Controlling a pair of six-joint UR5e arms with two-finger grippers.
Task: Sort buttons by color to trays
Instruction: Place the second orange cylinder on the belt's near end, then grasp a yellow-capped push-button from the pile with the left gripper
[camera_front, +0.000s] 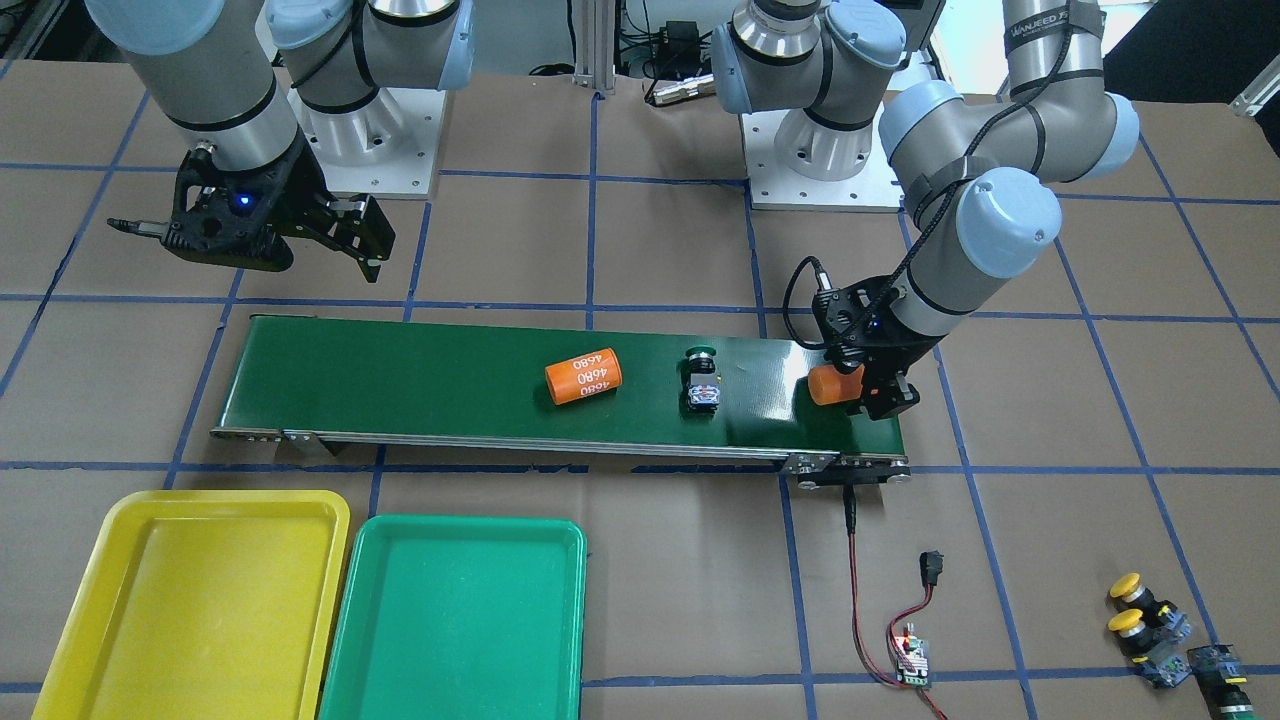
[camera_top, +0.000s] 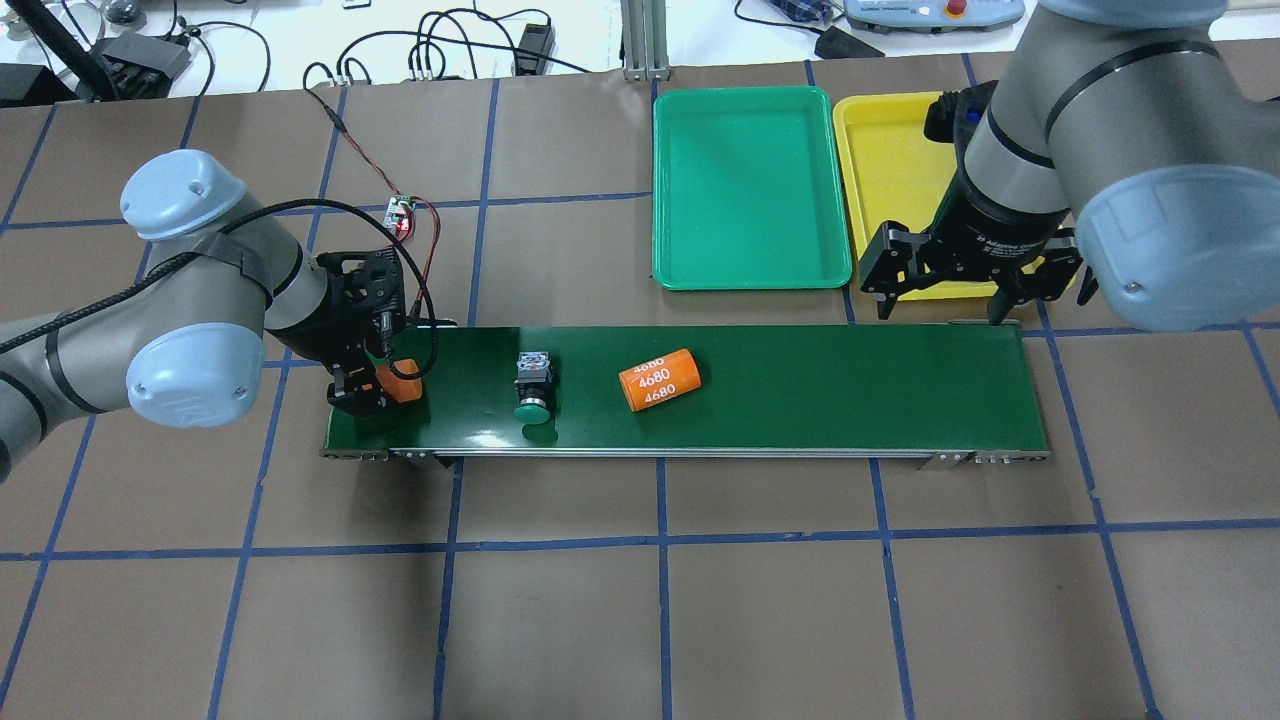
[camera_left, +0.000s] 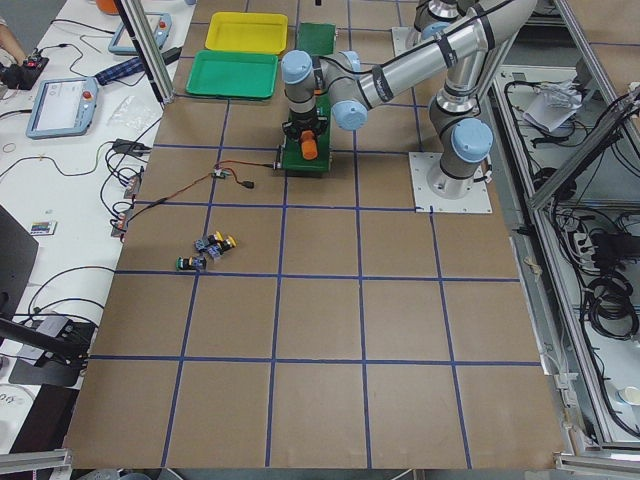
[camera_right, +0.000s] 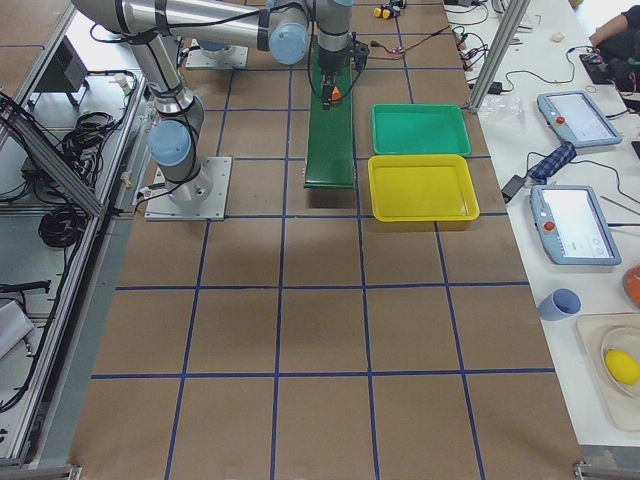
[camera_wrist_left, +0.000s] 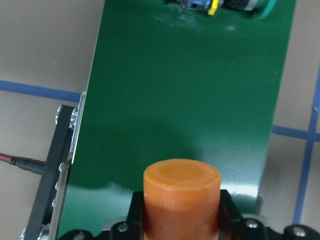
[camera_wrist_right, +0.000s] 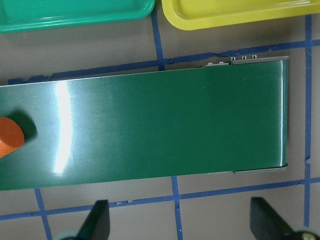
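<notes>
The left gripper (camera_top: 375, 385) releases an orange cylinder (camera_wrist_left: 181, 192); the right gripper (camera_top: 942, 312), spread apart, should probably take the green-capped button (camera_top: 533, 385) at its 9 o'clock

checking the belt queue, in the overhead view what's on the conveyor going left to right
left gripper releasing plain orange cylinder -> green-capped button -> orange cylinder marked 4680

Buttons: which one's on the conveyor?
The green-capped button, lying on its side on the conveyor belt. The other three, two yellow-capped and one green, sit clustered on the table off the belt.
</notes>
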